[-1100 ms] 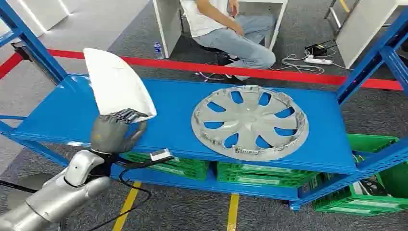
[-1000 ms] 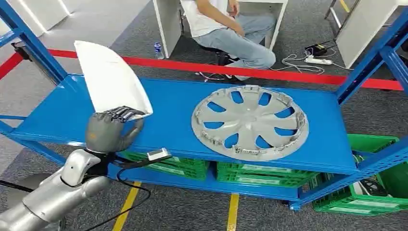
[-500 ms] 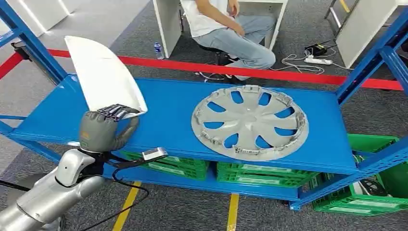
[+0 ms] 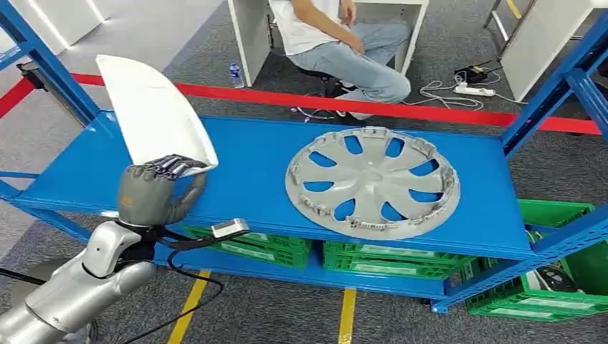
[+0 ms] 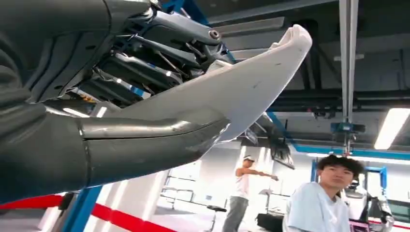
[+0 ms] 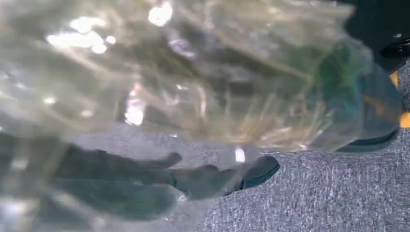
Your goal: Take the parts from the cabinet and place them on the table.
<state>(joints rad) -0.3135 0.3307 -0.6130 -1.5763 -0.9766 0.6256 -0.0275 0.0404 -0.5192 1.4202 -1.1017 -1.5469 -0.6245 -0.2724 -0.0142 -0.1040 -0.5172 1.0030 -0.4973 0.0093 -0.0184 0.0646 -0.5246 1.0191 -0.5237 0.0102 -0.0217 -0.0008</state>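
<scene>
The left hand (image 4: pixel 153 192) grips the lower end of a white curved panel (image 4: pixel 154 111), held tilted above the left end of the blue shelf (image 4: pixel 251 172). A silver wheel cover (image 4: pixel 372 180) lies flat on the shelf, well apart. The right hand (image 6: pixel 145 179) appears blurred behind a clear wrapping; whether it holds anything cannot be told.

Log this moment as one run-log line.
left hand: holds white part above blue shelf | right hand: wrapped in clear plastic, state unclear | hubcap: lying on shelf
</scene>
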